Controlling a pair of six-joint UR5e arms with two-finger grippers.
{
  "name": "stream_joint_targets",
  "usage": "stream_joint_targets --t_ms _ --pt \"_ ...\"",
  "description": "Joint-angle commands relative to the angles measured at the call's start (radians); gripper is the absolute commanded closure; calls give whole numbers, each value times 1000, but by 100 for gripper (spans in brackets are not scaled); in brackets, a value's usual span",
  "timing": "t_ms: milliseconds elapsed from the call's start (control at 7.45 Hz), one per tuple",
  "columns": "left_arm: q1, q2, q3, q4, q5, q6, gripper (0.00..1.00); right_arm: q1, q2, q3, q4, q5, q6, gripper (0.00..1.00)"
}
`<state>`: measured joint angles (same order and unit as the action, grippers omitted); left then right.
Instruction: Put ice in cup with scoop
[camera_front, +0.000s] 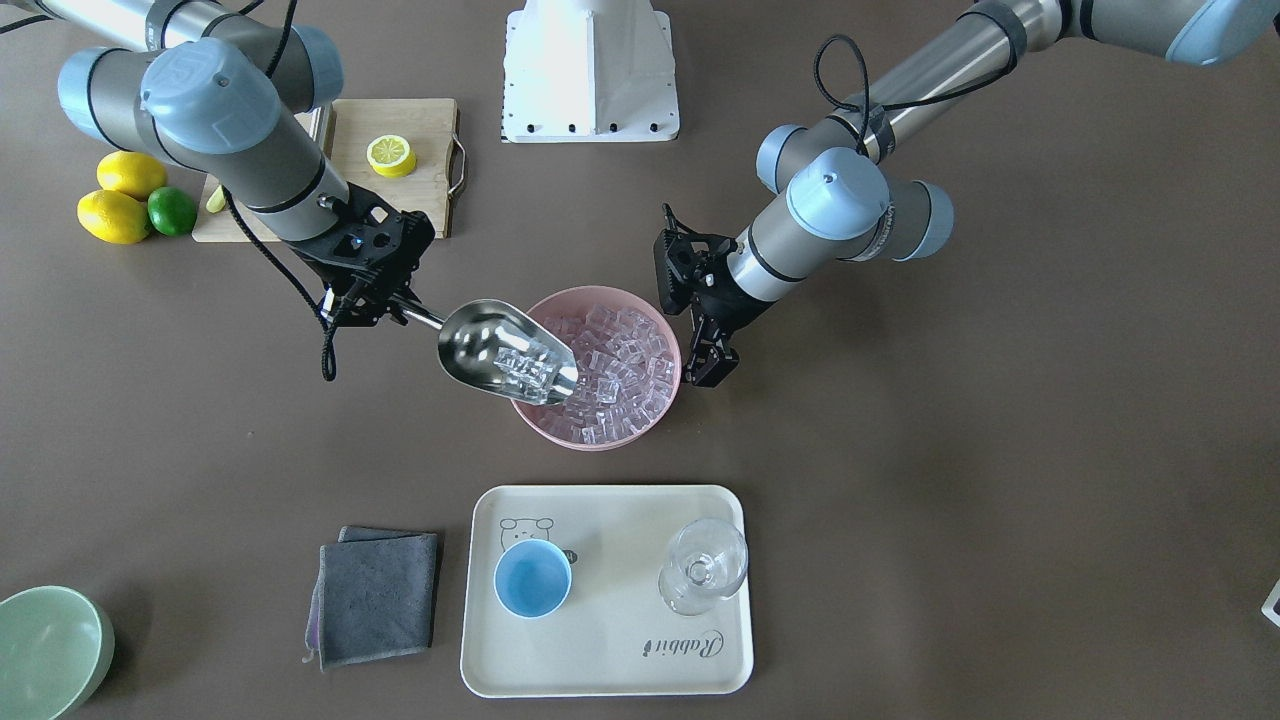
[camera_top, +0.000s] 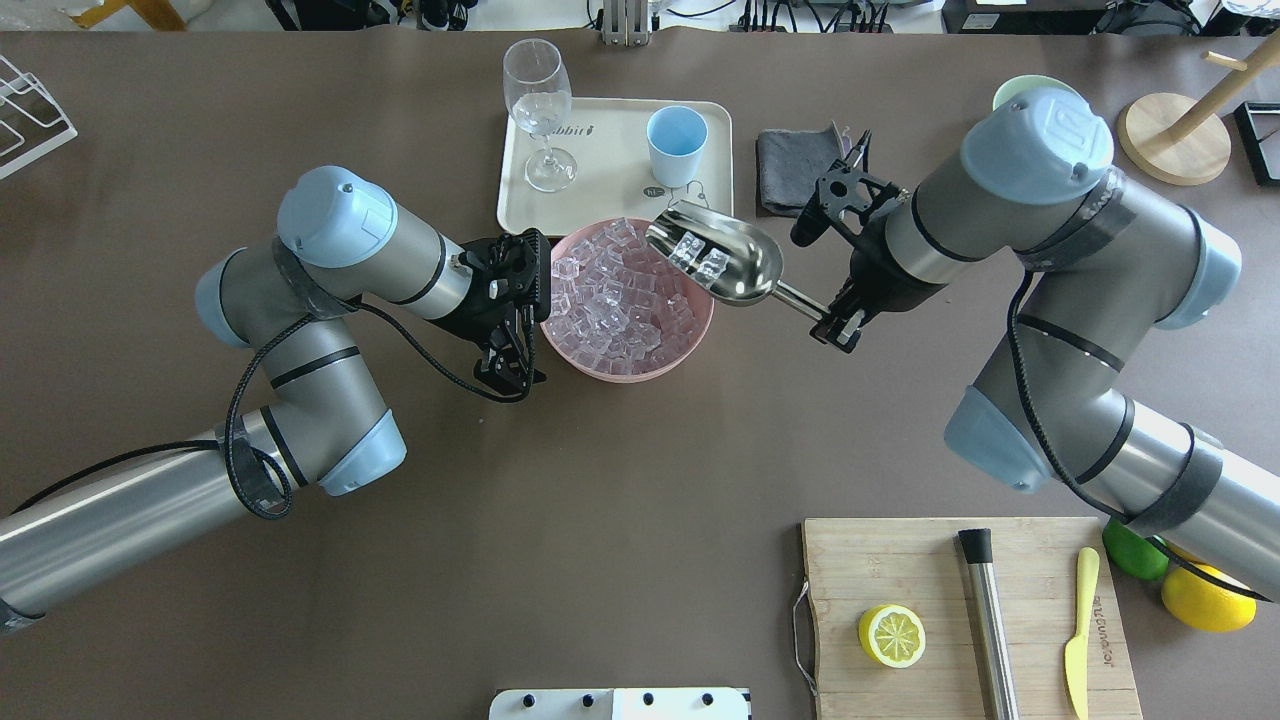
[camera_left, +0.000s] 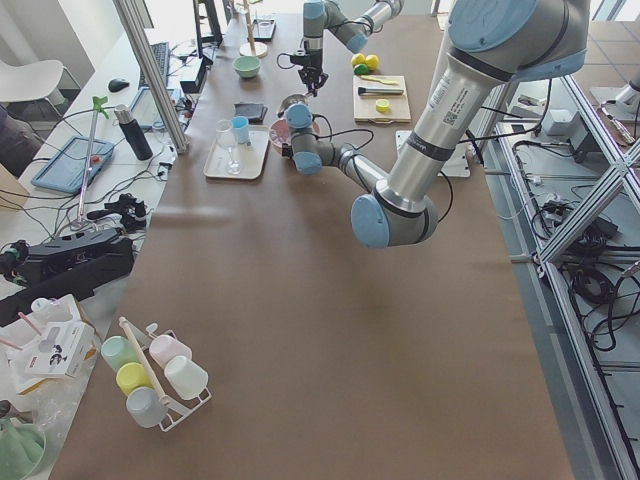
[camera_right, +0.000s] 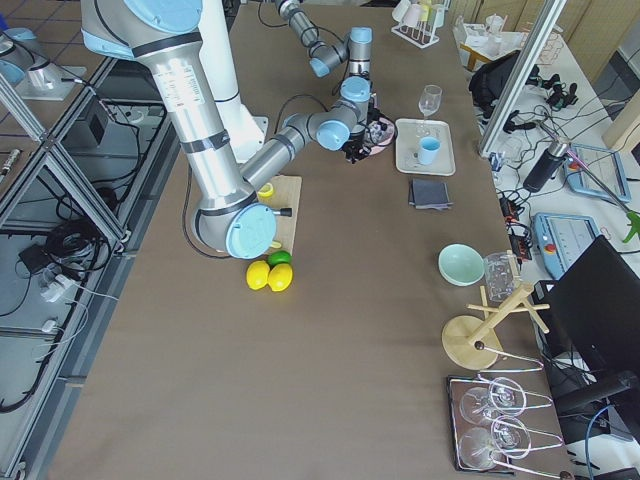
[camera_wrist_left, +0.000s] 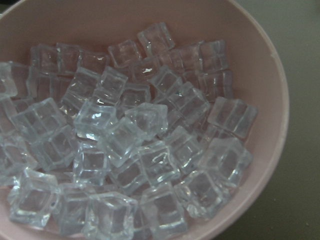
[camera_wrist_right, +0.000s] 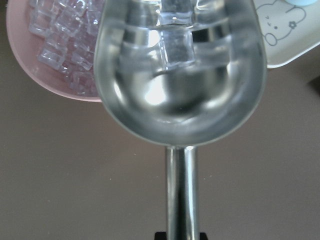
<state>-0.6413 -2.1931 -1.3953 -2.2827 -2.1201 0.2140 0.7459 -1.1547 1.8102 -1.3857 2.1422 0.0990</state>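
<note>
The steel scoop (camera_front: 500, 352) is tilted over the near rim of the pink bowl (camera_front: 668, 400) and holds a few ice cubes (camera_front: 528, 368) near its mouth. My right gripper (camera_front: 385, 300) is shut on the scoop's handle; it also shows in the overhead view (camera_top: 835, 325). The bowl is full of ice (camera_wrist_left: 130, 140). The light-blue cup (camera_front: 533, 578) stands empty on the cream tray (camera_front: 610, 650), apart from the scoop. My left gripper (camera_front: 712, 368) hangs beside the bowl's other rim, empty, and looks open.
A clear stemmed glass (camera_front: 703, 565) stands on the tray beside the cup. A grey cloth (camera_front: 375, 598) lies next to the tray. A pale-green bowl (camera_front: 45, 650) sits at a corner. A cutting board (camera_top: 965, 610) carries a lemon half, a steel cylinder and a knife.
</note>
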Motion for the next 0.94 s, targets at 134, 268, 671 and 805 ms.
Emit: stream_joint_targets --t_ms 134,268,671,805 --pt "2 23 -18 -4 -3 -1 1 168 67 -14 -238 102 -11 100" --pt "2 23 -21 -4 -1 -5 1 190 117 -44 -330 100 -30 100" --pt "-9 119 -104 5 -6 -4 1 196 344 -259 -539 48 -161 100" --pt "-20 171 -147 6 -8 -4 1 196 474 -378 -650 24 -244 100"
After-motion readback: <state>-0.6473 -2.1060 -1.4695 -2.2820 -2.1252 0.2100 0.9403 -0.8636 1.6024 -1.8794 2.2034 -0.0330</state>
